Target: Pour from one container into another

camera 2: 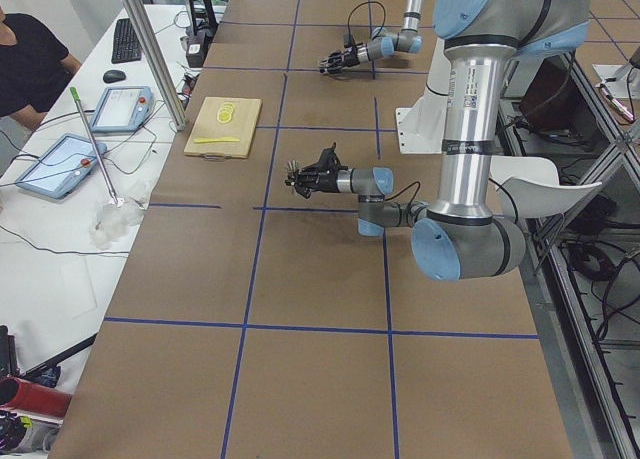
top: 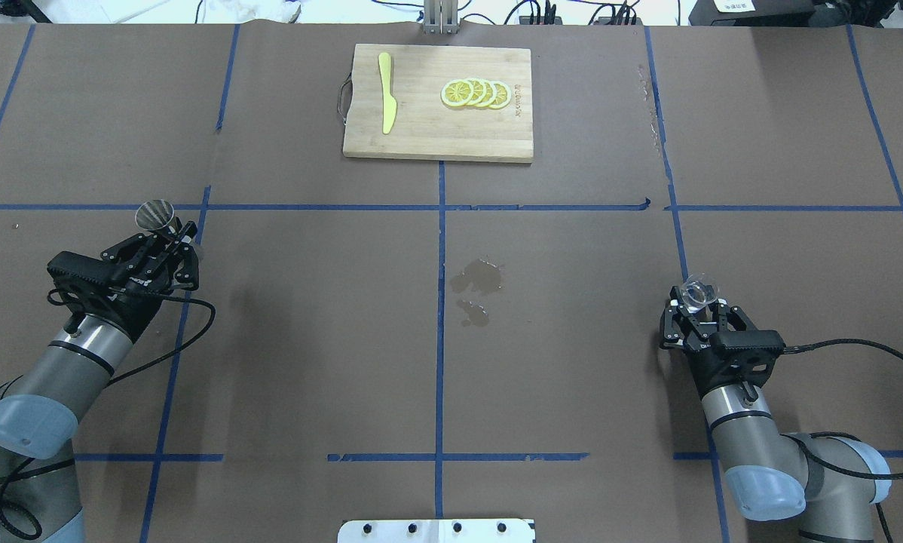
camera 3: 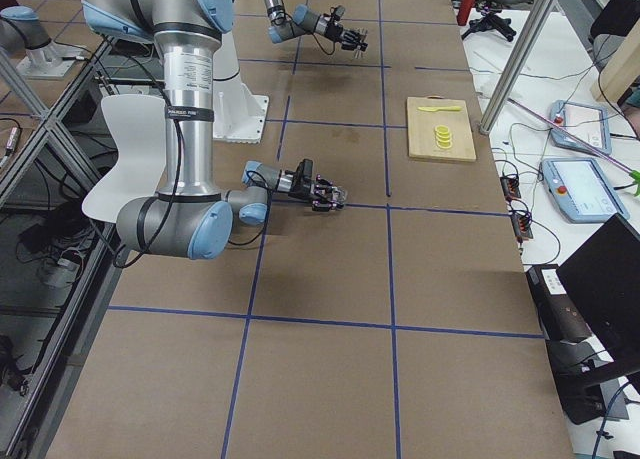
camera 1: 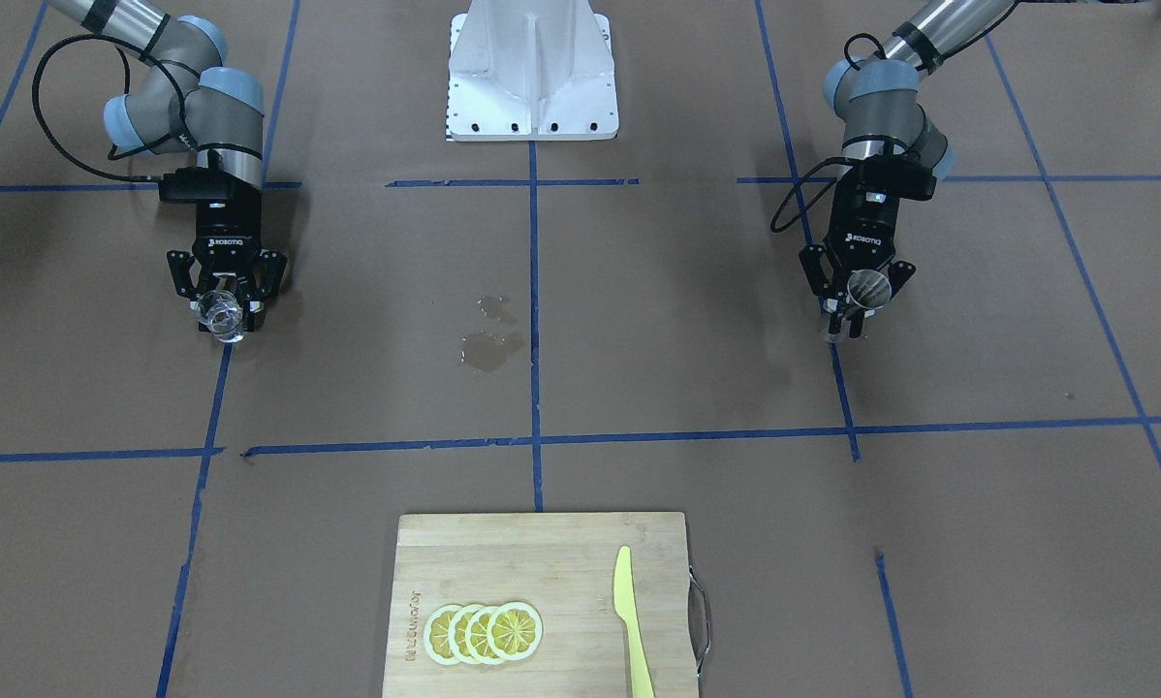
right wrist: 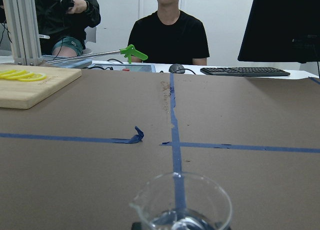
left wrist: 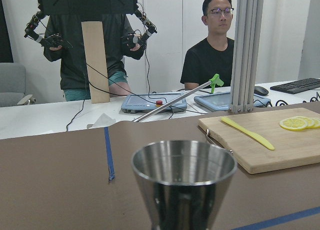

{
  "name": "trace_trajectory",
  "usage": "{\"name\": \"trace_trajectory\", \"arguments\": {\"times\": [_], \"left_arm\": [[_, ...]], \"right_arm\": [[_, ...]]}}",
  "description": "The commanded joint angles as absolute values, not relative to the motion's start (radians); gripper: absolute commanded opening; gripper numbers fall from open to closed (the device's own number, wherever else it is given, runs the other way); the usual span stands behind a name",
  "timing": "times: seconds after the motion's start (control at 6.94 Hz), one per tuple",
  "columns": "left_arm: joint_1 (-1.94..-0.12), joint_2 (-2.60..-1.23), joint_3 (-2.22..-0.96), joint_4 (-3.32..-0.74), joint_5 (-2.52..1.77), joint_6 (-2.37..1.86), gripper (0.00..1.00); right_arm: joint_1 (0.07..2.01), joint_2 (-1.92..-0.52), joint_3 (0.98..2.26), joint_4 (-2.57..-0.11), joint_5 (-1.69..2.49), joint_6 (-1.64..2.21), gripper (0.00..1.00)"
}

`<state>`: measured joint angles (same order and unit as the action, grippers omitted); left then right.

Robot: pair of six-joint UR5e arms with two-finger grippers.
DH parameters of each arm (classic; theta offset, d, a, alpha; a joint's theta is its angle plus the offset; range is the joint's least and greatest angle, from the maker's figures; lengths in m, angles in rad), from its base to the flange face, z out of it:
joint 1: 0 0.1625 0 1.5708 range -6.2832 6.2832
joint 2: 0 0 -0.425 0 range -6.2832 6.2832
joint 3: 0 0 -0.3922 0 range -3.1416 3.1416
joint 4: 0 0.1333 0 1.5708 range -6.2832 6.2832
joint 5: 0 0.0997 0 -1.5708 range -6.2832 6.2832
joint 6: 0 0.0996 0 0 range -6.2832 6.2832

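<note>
The silver hourglass jigger [top: 157, 215] stands upright, and my left gripper [top: 176, 235] is shut on its lower part at the table's left side. Across the table it shows as the jigger [camera 1: 868, 288], and its open mouth [left wrist: 184, 165] shows low in the middle of the left wrist view. On the right side my right gripper [top: 699, 303] is closing on the small clear glass beaker [top: 699, 290], also upright. The beaker [camera 1: 220, 312] looks clear, and its rim and pour lip [right wrist: 181, 202] show low in the right wrist view. The two containers are far apart.
A wet spill [top: 475, 277] marks the brown paper near the table's middle. A bamboo cutting board [top: 436, 139] with lemon slices [top: 475, 93] and a yellow knife [top: 386, 102] lies at the far edge. Operators sit beyond that edge.
</note>
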<state>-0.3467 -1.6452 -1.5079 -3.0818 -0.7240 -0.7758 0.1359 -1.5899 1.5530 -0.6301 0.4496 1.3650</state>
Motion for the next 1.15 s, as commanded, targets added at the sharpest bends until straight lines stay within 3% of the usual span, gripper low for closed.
{"name": "trace_trajectory", "arguments": {"times": [0.0, 1.01], "left_arm": [[-0.347, -1.644, -1.508, -3.082, -0.724, -0.776, 0.00], [-0.342, -1.673, -1.509, -3.079, -0.726, -0.775, 0.00]], "right_arm": [[0.137, -1.585, 1.554, -0.624, 0.443, 1.365, 0.00], [0.183, -1.389, 1.606, -0.629, 0.449, 1.123, 0.00]]}}
